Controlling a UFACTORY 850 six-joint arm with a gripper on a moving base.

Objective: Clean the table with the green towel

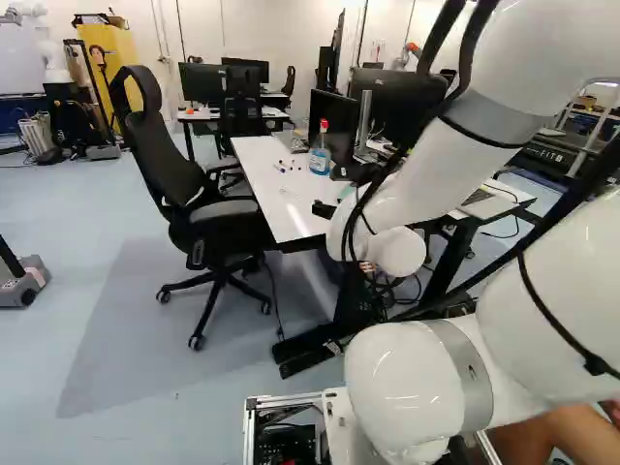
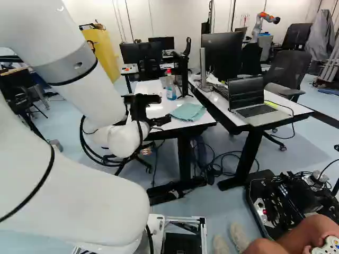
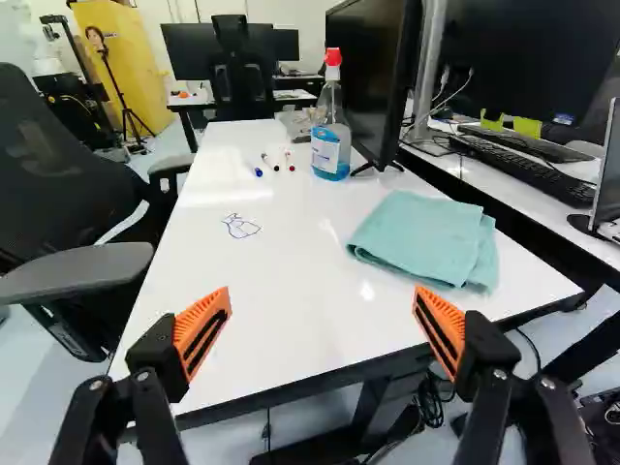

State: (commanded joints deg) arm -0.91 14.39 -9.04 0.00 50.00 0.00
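A black gripper (image 2: pixel 163 110) of two orange-padded fingers stands wide open at the near end of a white bench (image 3: pixel 291 320), w/ nothing in its grasp. The green towel (image 3: pixel 426 237), folded and rumpled, lies on the bench ahead of the gripper (image 3: pixel 323 298), apart from both fingers and along the side by the second desk (image 3: pixel 581 218) — whether a corner overhangs the edge is hard to tell. In the L base view the arm (image 1: pixel 417 184) covers most of the towel and the bench's near end; the R base view shows both more fully.

Farther along: a blue scribble (image 3: pixel 240 227), a few markers (image 3: pixel 273 165) and an upright red-topped spray bottle (image 3: pixel 331 145) w/ blue liquid, near a monitor (image 3: pixel 373 77). A crumpled see-through item (image 3: pixel 298 124), partly behind the bottle, is hard to ID. In the wrist view, an office chair (image 3: pixel 77 276) beside the bench is cut off, as is a laptop (image 3: pixel 608 184) on the second desk — seen whole in the R base view.
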